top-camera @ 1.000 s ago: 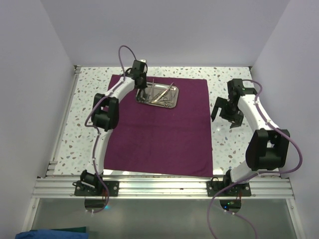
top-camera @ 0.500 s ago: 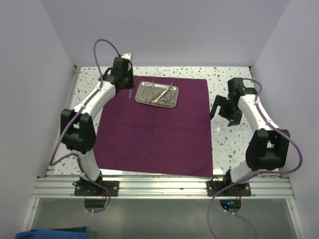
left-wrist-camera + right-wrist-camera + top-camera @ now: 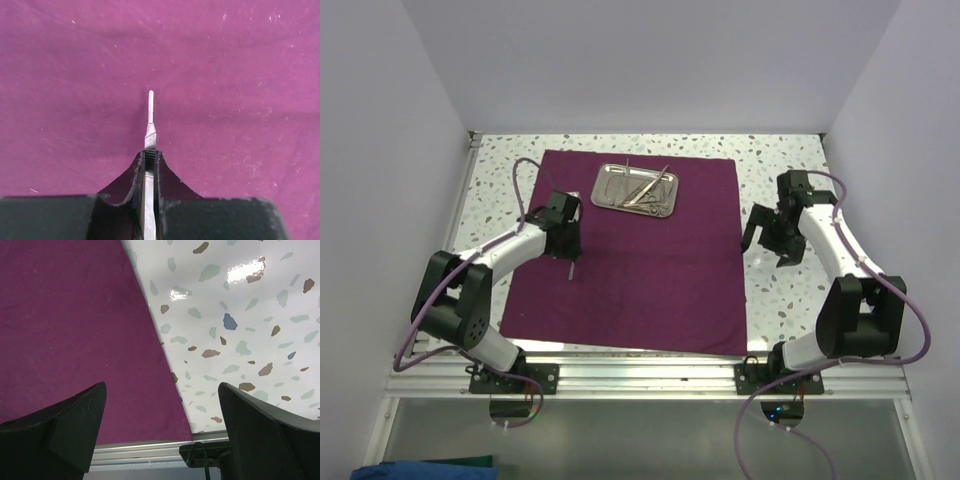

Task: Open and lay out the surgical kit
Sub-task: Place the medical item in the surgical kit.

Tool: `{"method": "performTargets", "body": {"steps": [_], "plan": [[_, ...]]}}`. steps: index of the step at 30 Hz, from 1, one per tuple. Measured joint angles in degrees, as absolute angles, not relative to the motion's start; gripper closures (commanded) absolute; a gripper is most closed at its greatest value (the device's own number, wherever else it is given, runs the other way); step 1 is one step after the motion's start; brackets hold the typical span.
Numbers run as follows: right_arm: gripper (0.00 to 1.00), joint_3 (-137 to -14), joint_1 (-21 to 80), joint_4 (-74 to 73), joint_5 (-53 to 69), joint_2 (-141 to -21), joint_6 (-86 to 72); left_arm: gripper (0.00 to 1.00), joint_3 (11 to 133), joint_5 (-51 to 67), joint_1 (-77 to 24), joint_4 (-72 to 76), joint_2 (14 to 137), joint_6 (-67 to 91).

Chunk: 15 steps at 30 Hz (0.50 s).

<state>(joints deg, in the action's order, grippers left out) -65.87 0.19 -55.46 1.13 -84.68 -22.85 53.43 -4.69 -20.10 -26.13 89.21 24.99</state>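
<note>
The magenta-purple cloth (image 3: 640, 270) lies spread flat on the table. The steel tray (image 3: 608, 187) sits at its far middle with several thin silver instruments (image 3: 645, 190) in it. My left gripper (image 3: 571, 256) is over the cloth's left part, shut on a thin flat silver instrument (image 3: 150, 117) whose tip points out past the fingers just above the cloth (image 3: 230, 75). My right gripper (image 3: 767, 245) is open and empty, just off the cloth's right edge (image 3: 65, 330) over the speckled table.
White speckled tabletop (image 3: 790, 300) surrounds the cloth. An aluminium rail (image 3: 650, 375) runs along the near edge and shows in the right wrist view (image 3: 140, 452). Walls close in the left, back and right.
My left gripper has carried the thin instrument from the tray's left end, out to the left and then toward me, down to the cloth's left part. The right gripper barely moved.
</note>
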Motion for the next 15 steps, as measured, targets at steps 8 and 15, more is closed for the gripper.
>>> {"method": "performTargets", "body": {"steps": [8, 15], "plan": [[0.02, -64.9, 0.3, -55.3, 1.0, -81.6, -22.9, 0.23, 55.5, -5.4, -20.7, -27.2, 89.3, 25.0], [0.02, -63.0, 0.3, -55.8, 0.9, -77.0, -23.4, 0.26, 76.3, -7.4, -20.7, -28.1, 98.3, 22.0]]}}
